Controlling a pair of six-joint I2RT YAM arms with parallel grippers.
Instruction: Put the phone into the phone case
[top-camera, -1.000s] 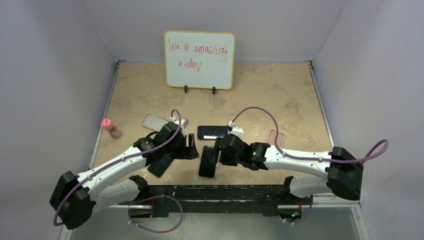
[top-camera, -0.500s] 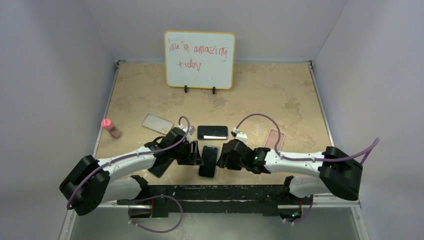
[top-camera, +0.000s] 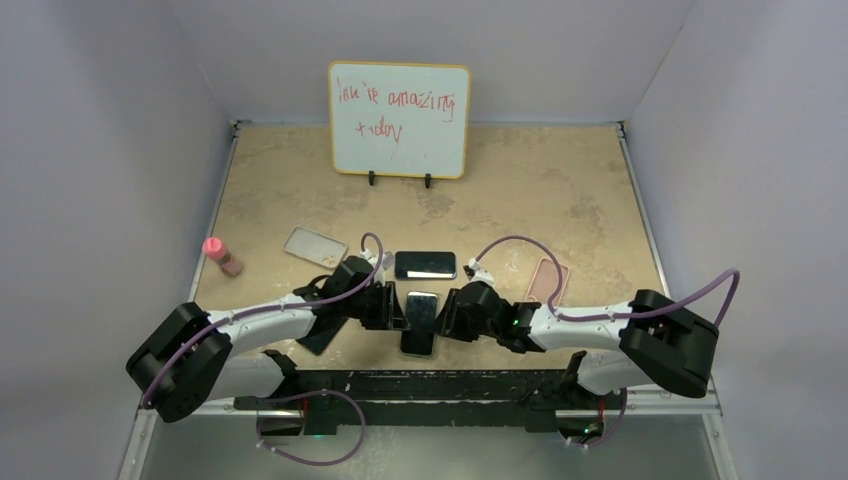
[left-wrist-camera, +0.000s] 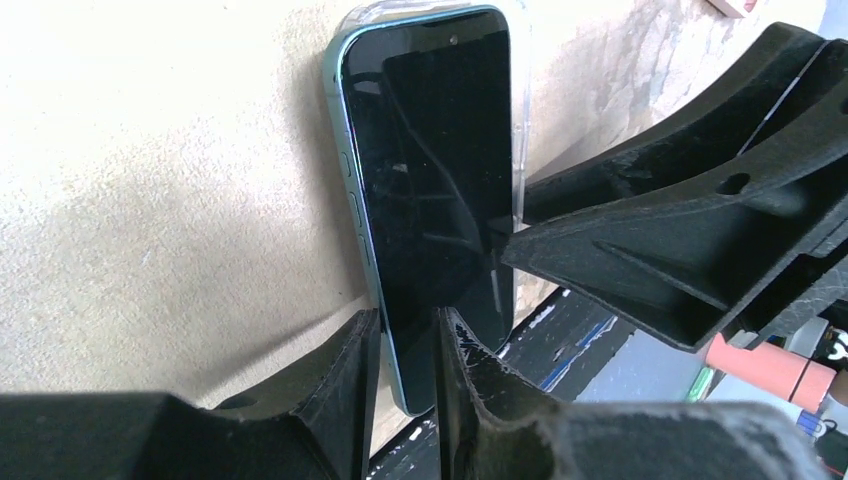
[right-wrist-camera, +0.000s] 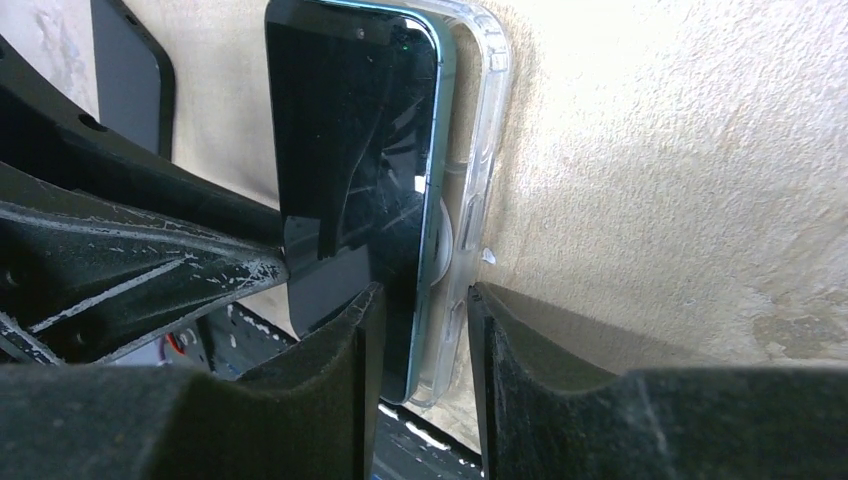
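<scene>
Glossily, slab phone (right-wrist-camera: 350, 180), clear case (right-wrist-camera: 478, 160)

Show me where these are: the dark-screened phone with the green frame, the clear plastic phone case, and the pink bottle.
dark-screened phone with green frame (left-wrist-camera: 435, 170), left wrist view, screen middle.
clear plastic phone case (right-wrist-camera: 478, 150), right wrist view, side wall.
pink bottle (top-camera: 222, 255), top external view, its body.

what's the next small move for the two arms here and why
Probably press the phone down on its right edge into the clear case. In the right wrist view that edge sits raised above the case's rim, so it isn't seated. The right gripper straddles phone and case, and the left gripper is part open at the phone's other edge, which should steady it during the push.
</scene>
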